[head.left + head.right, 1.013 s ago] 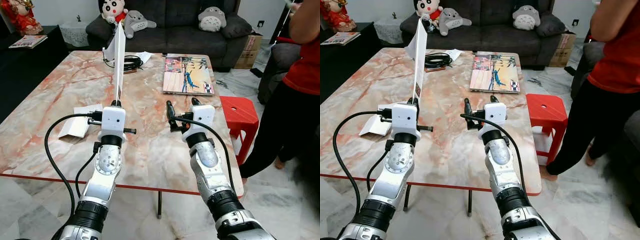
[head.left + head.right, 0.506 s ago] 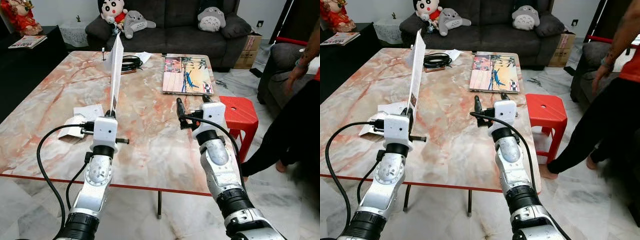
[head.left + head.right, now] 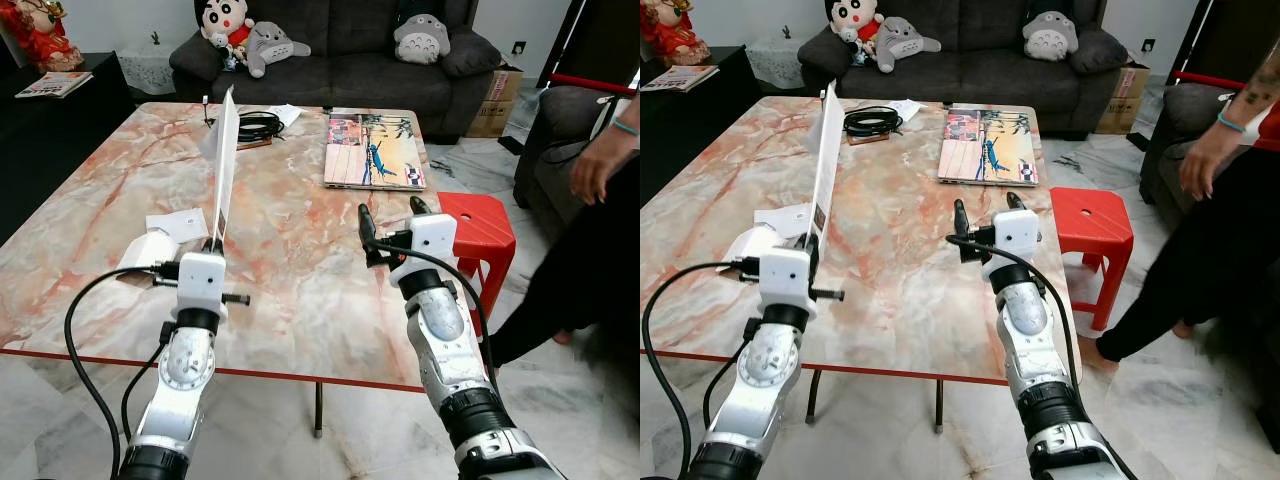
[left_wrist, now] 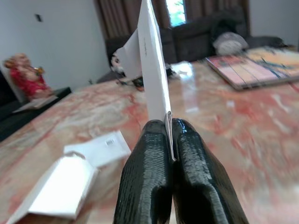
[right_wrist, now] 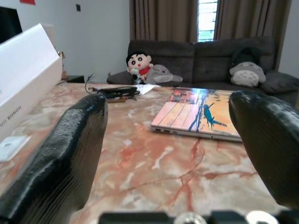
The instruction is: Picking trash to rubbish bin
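Note:
A flat white piece of cardboard (image 3: pixel 224 160) stands upright on edge over the marble table (image 3: pixel 120 190), and my left gripper (image 3: pixel 213 246) is shut on its lower end. In the left wrist view the two black fingers (image 4: pixel 147 163) pinch the cardboard (image 4: pixel 152 70) between them. My right gripper (image 3: pixel 390 214) hovers open over the table's right side with nothing between its fingers (image 5: pixel 60 154). Two more white paper scraps, a folded carton (image 3: pixel 148 250) and a small slip (image 3: pixel 178 222), lie on the table to the left of my left arm.
A laptop with a colourful cover (image 3: pixel 375 150) and a black cable coil (image 3: pixel 262 124) lie at the table's far side. A red stool (image 3: pixel 482 222) stands right of the table. A person's hand (image 3: pixel 598 165) and dark trousers are at the right edge. A grey sofa (image 3: pixel 340 60) with plush toys is behind.
The camera has stayed still and both arms now sit a little farther apart. The left gripper still holds the cardboard. The person at the right has shifted and a hand now hangs in view.

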Tool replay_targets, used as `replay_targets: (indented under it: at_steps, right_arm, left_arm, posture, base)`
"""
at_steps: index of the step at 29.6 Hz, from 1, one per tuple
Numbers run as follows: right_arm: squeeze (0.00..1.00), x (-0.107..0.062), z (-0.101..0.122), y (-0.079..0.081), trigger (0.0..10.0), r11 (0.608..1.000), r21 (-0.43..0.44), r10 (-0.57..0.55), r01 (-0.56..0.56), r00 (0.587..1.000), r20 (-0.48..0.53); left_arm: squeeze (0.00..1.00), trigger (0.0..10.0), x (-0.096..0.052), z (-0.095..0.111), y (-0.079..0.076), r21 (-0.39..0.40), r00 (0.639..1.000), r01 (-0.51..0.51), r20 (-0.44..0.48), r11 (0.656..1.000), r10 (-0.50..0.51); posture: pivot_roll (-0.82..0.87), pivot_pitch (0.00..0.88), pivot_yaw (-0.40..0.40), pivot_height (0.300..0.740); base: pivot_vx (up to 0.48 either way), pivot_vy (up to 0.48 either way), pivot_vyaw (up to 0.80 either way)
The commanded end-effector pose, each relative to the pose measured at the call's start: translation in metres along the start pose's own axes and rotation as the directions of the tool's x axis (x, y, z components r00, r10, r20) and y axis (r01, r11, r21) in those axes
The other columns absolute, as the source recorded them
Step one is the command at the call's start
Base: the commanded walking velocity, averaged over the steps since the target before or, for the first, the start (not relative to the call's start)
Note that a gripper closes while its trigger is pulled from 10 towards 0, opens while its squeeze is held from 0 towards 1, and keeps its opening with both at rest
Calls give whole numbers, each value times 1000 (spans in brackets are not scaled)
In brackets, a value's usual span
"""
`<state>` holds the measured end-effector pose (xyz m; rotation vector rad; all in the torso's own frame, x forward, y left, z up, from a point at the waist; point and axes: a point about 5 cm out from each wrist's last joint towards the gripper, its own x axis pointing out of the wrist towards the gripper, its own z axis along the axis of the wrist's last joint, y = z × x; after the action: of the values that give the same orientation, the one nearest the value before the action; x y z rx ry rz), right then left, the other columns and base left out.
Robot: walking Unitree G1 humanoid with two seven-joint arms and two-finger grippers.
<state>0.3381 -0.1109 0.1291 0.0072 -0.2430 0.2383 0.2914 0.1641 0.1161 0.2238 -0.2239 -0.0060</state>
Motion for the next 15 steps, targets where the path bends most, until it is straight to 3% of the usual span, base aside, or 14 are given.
replay_targets:
  at_steps: [1,5,7,15]
  right_arm:
    - [0,-1,5,2,10000,999,-19,41,-40,999,22]
    - [0,-5,4,-2,10000,999,-25,34,-34,999,19]
    - [0,-4,4,-9,10000,999,2,-33,33,999,22]
    - [0,1,7,-8,10000,999,17,-50,50,998,25]
  left_arm:
    - [0,10000,-1,3,4,14,999,32,28,999,-32]
    - [0,10000,-4,-3,12,19,1000,17,0,1000,-17]
    - [0,10000,-3,-5,23,60,999,-48,1,997,48]
    - [0,10000,4,1,20,61,998,-63,22,996,61]
  posture:
    - [-19,0,-3,740]
    - [-19,0,-4,740]
    - [-20,0,-3,740]
    - [-12,0,-8,740]
  base:
    - [0,0,0]
    - [0,0,0]
    - [0,0,0]
    - [0,0,0]
